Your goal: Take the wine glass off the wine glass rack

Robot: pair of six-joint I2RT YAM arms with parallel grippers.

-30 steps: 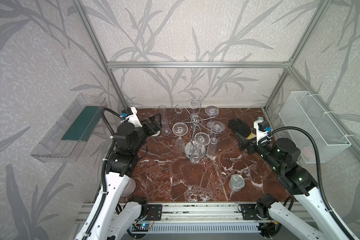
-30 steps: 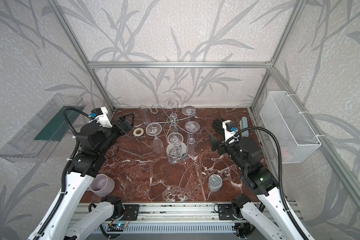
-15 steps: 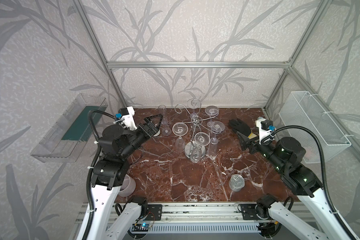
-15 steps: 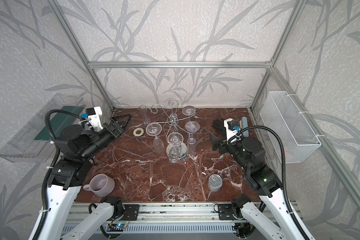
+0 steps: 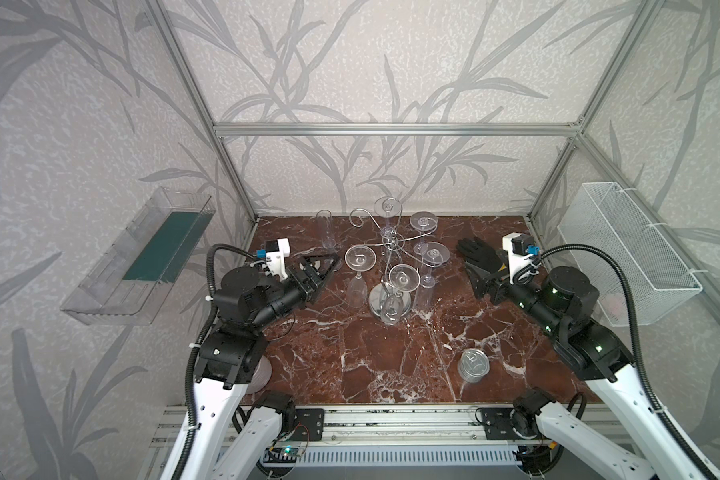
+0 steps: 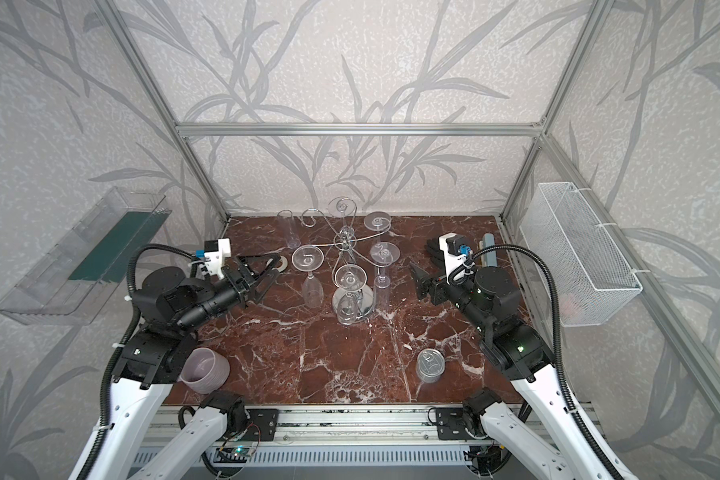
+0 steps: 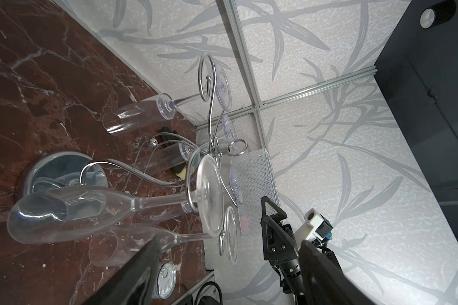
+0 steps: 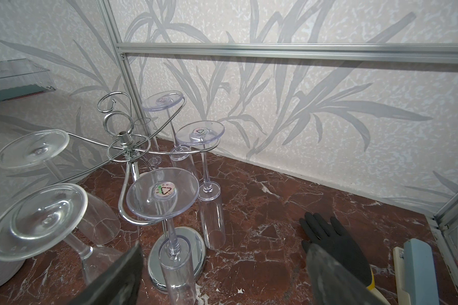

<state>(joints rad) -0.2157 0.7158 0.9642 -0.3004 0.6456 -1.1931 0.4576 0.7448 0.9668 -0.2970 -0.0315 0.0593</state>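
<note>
The wine glass I am after has not come off yet, by my reading. The wine glass rack (image 5: 391, 242) stands on the tabletop (image 5: 350, 353) at the far middle. Each glass I can make out on it hangs upside down, its foot caught in a curl. I take my target to be the wine glass (image 5: 359, 268) on the rack's left arm, bowl down. I cannot tell whether its rim clears the tabletop. A second wine glass (image 5: 403, 279) hangs on the near arm, and flutes (image 5: 433, 254) hang on the right and far arms.

The left gripper (image 5: 329, 266) sits just left of the target wine glass, jaws spread wide and empty. In the left wrist view the glass lies ahead of the fingers (image 7: 132, 277), not between them. The right gripper (image 5: 483, 280) waits on the right by a black glove (image 5: 476, 253), jaws also wide and holding nothing. So I judge the approach about made. What is left is the grip, lifting the foot out of the curl, and carrying the glass clear.

As for writing, the flutes carry round stickers (image 8: 165, 190) on their feet with a triangular arrow mark. The lettering around the mark is too small to read. The tin can (image 5: 473, 365), near and to the right, shows only an embossed lid and no label I can read.
</note>
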